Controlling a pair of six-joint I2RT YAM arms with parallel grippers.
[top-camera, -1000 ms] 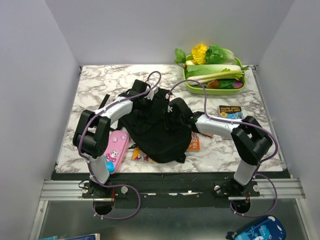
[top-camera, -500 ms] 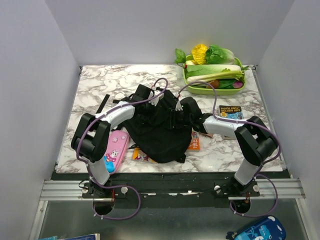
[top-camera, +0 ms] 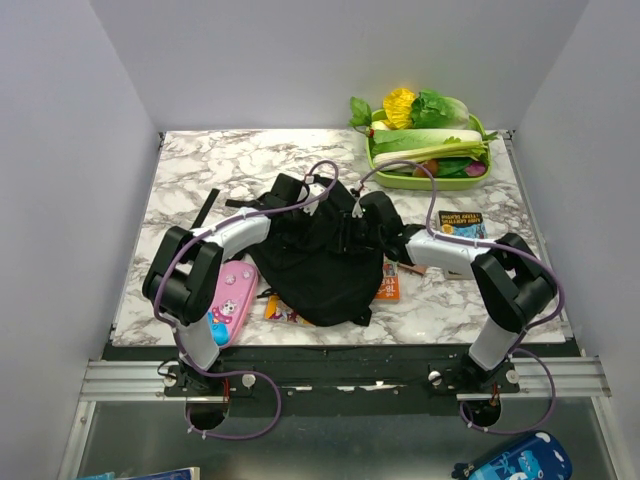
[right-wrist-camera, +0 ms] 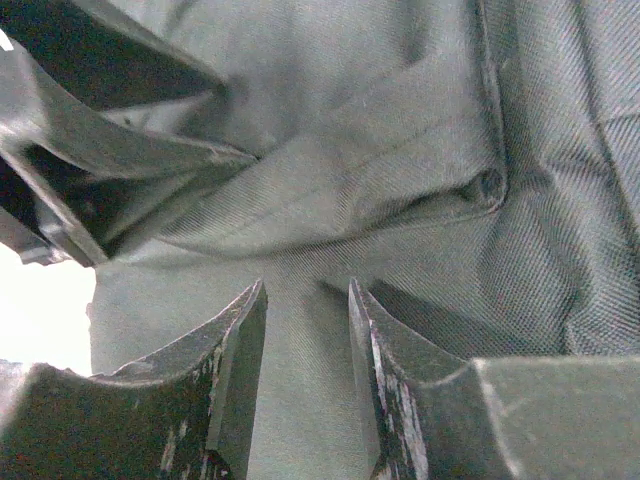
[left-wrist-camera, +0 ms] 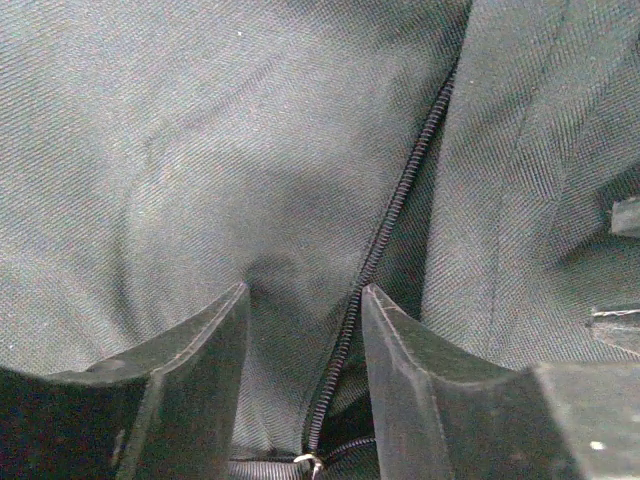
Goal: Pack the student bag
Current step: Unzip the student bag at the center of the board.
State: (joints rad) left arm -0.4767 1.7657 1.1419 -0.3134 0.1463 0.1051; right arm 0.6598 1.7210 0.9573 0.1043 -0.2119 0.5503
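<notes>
The student bag [top-camera: 310,275], black and soft, lies in a heap at the table's middle. Both grippers are over its middle. My left gripper [top-camera: 315,203] has bag fabric [left-wrist-camera: 200,150] and a zip line [left-wrist-camera: 385,220] bunched between its half-spread fingers [left-wrist-camera: 195,340]. A smooth ridge of the same cloth [right-wrist-camera: 300,200] lies beneath my right gripper [top-camera: 358,213], with folds running off its fingertips [right-wrist-camera: 385,330]. In both wrist views the bag fills the frame, and what is inside it stays hidden.
A pink pencil case [top-camera: 231,300] lies left of the bag. An orange book [top-camera: 388,285] sits at its right edge and a yellow one [top-camera: 280,311] pokes out below. A dark book [top-camera: 460,224] lies further right. A green tray [top-camera: 420,183] of vegetables stands at the back right.
Both grippers have barely moved, and the bag's top edge looks the same. The bag's outline has hardly changed.
</notes>
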